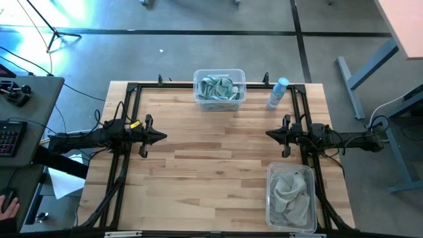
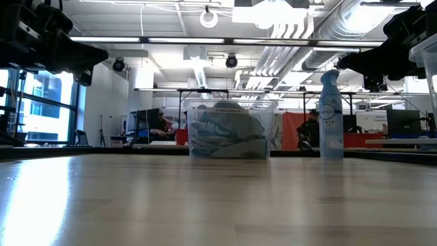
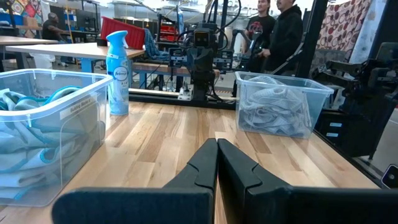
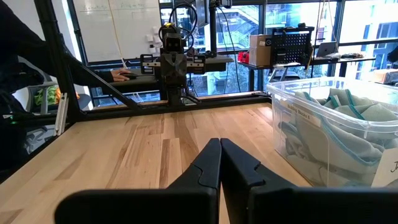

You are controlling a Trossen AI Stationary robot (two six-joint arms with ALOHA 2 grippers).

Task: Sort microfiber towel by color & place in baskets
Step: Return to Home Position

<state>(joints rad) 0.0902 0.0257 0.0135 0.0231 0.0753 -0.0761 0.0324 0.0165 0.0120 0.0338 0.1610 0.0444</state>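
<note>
Teal towels [image 1: 218, 88] fill the far basket [image 1: 219, 71], grey towels [image 1: 289, 193] the near-right basket [image 1: 291, 165]; my left end effector [image 1: 162, 137] and right end effector [image 1: 269, 134] hover over the bench [image 1: 211, 178], fingers pressed together

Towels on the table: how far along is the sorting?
Done: pale teal microfiber towels lie in the clear plastic tub at the far edge; light grey towels fill the clear tub by the right arm. In hand: nothing; left hand and right hand are shut, empty, at the table's sides. Left: no loose towel shows on the wooden table.
</note>
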